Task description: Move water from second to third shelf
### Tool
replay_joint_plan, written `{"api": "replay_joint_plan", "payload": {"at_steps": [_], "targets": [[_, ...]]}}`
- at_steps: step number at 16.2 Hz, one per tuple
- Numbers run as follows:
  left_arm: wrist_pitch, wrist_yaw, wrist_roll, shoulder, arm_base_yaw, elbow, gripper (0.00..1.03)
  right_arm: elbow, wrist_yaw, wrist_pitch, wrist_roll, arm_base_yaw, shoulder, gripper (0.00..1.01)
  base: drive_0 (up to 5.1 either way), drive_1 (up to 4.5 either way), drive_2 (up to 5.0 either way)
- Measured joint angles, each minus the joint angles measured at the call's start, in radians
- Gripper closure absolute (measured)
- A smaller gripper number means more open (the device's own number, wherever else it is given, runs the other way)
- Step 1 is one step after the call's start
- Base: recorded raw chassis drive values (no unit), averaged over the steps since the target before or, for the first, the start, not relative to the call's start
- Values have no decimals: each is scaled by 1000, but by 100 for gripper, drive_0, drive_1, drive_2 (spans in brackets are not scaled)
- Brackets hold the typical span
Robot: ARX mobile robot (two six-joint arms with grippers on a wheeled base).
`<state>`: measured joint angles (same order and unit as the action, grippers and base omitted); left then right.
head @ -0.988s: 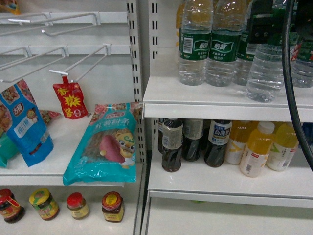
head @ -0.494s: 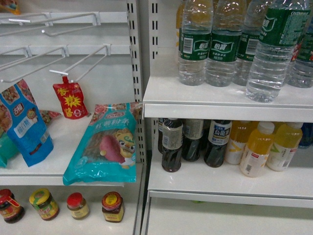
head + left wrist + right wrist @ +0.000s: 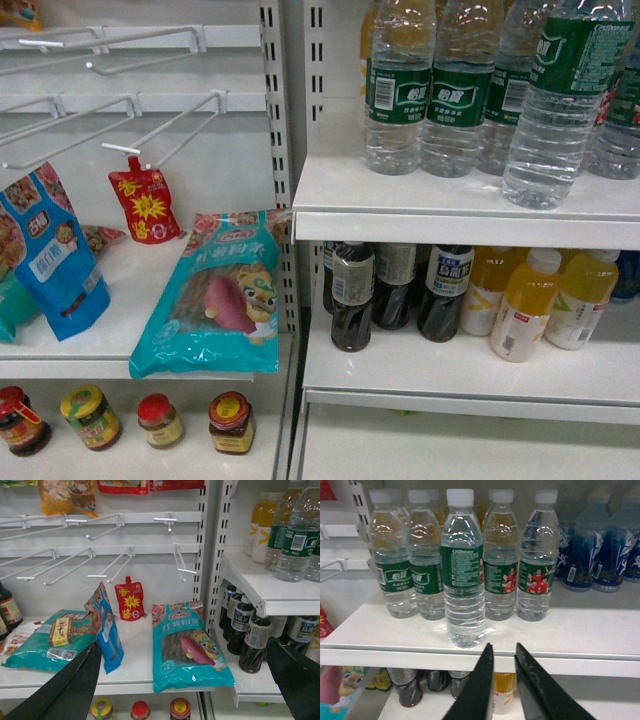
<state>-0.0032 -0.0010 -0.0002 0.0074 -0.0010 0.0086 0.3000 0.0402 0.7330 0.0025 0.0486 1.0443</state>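
- Green-labelled and clear, the water bottle (image 3: 555, 110) stands upright and alone on the upper white shelf (image 3: 400, 190). It is a step in front of the row of matching bottles (image 3: 430, 90).
- A second ago the right arm and its black cable crossed the head view beside this bottle. Both are now gone from that view and the bottle has not shifted.
- Seen from the right wrist, the right pincer (image 3: 503, 652) hangs in front of and below the bottle. Its two dark fingers are drawn almost together and grasp nothing.
- The bottle appears to have been let go and the arm backed clear. If this shelf counts as the third, the move looks all but done; the frames alone do not settle the count.
- The left pincer (image 3: 182, 645) is well to the left of the bottle and lower, spread wide and empty.
- The shelf's front edge lies just ahead of the bottle's base, with only a narrow strip of bare board between them. A knock toward the robot could tip it off.
- Behind the bottle the row stands close. To its right, past two more water bottles, are blue-labelled bottles (image 3: 590, 555).
- Below the bottle, dark tea bottles (image 3: 352, 295) and yellow juice bottles (image 3: 520, 305) fill the next shelf.
- Open air lies in front of the bottle, and the front part of the shelf is bare to its left and right.
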Motion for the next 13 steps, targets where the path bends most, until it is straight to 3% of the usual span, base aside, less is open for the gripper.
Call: {"api": "replay_joint_plan", "payload": {"at_steps": [1, 2, 13], "targets": [[0, 0, 0, 0, 0, 0, 5, -24, -33, 3, 0, -36, -34, 98, 0, 0, 0], [0, 0, 0, 0, 0, 0, 5, -48, -30, 3, 0, -53, -63, 99, 0, 0, 0], [0, 0, 0, 0, 0, 0, 5, -242, -39, -166, 0, -49, -412, 99, 0, 0, 0]]}}
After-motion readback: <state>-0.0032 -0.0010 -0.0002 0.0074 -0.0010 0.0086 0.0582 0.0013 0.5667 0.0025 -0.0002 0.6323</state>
